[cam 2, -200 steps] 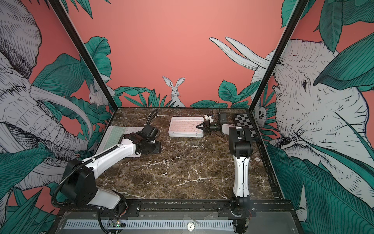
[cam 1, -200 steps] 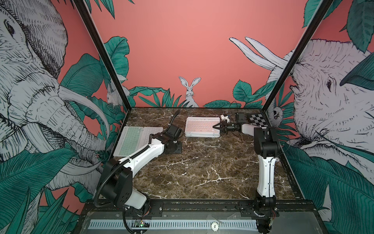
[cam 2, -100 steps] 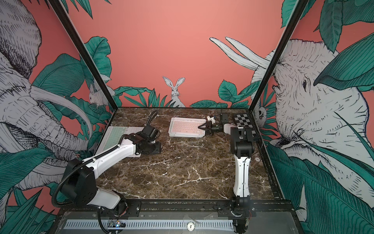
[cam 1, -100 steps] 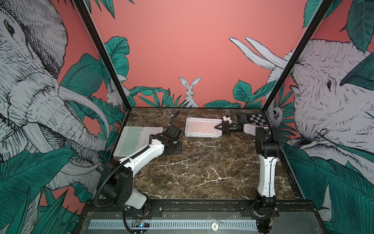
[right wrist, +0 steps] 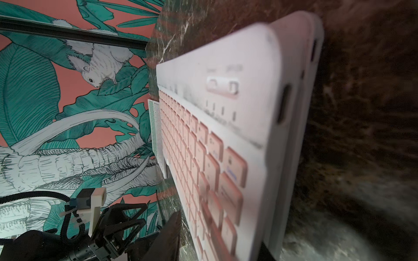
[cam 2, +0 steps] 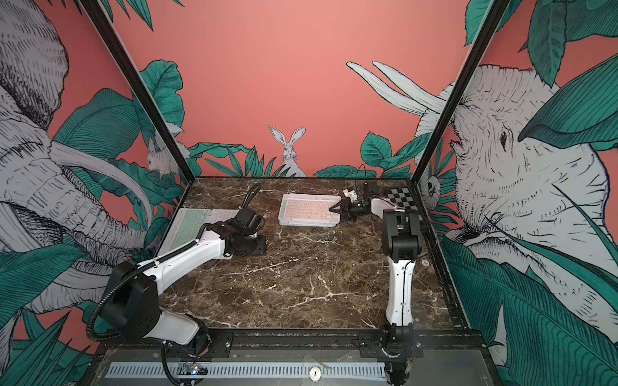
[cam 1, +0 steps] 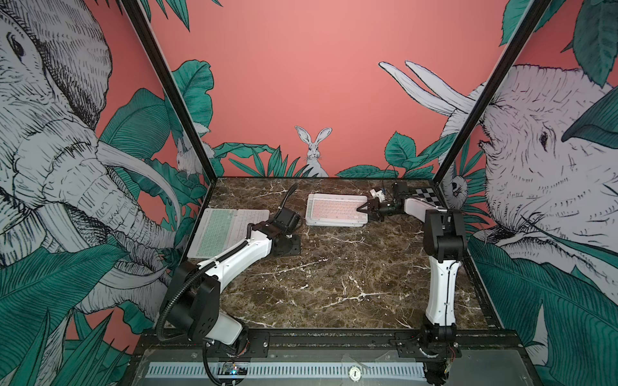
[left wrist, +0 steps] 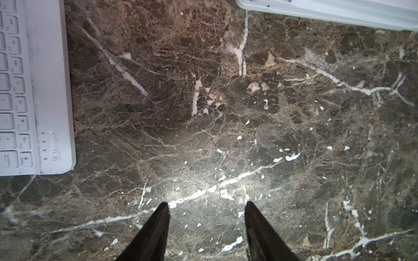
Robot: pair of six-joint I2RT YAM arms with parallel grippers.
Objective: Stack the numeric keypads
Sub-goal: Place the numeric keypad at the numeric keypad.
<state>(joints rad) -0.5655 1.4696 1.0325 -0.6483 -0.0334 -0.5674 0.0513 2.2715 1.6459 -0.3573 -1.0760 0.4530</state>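
Left gripper (left wrist: 207, 226) points down at the bare brown marble tabletop (cam 1: 334, 284), left of the stacked white-framed pink-keyed keypads (cam 1: 336, 214), its jaws slightly parted and empty, its forearm stretched forward. Farther left of that stack lies a flat mint-green-keyed keypad (cam 1: 217, 230). Right gripper (cam 1: 364, 210), its forearm level, straddles the stack's right end, jaws parted.

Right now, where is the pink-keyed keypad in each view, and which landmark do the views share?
Both top views: pink-keyed keypad atop a stack, far centre of the marble table.
Left wrist: only a white edge, picture's upper right corner, probably its stack.
Right wrist: fills the picture's middle, close, blurred.
Shared landmark: the same marble table.
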